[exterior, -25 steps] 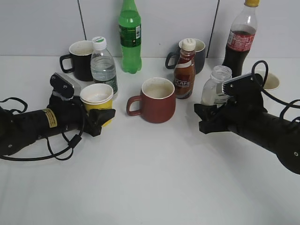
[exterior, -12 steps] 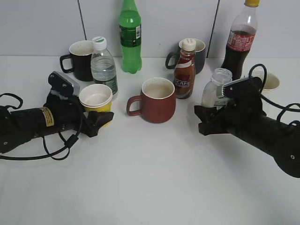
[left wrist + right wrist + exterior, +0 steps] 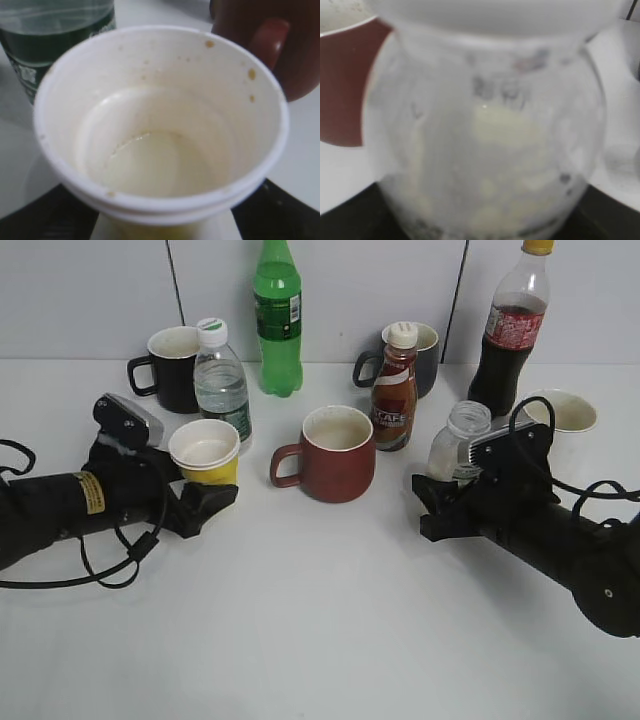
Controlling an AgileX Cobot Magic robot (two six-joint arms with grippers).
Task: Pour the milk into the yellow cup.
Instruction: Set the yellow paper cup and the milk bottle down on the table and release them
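The yellow cup [image 3: 206, 448] stands on the white table at the left, with a thin pale pool at its bottom in the left wrist view [image 3: 160, 130]. My left gripper [image 3: 215, 492] is open, its dark fingers low on either side of the cup [image 3: 162, 231]. The milk bottle [image 3: 455, 443], clear, capless and smeared white inside, is at the right, leaning slightly. My right gripper [image 3: 432, 503] is shut on its lower part. The bottle fills the right wrist view [image 3: 485, 140], with dark fingers at both bottom corners [image 3: 480, 227].
A red-brown mug [image 3: 336, 453] stands in the middle, the brown CAFE bottle [image 3: 393, 390] behind it. A water bottle [image 3: 221, 380] and black mug [image 3: 170, 365] stand behind the yellow cup. A green bottle [image 3: 277, 320], dark mug [image 3: 428, 355], cola bottle [image 3: 510, 325] and white cup [image 3: 566, 412] line the back.
My left arm has drawn back to the left while the yellow cup stayed in place. My right gripper and the milk bottle have come lower together.
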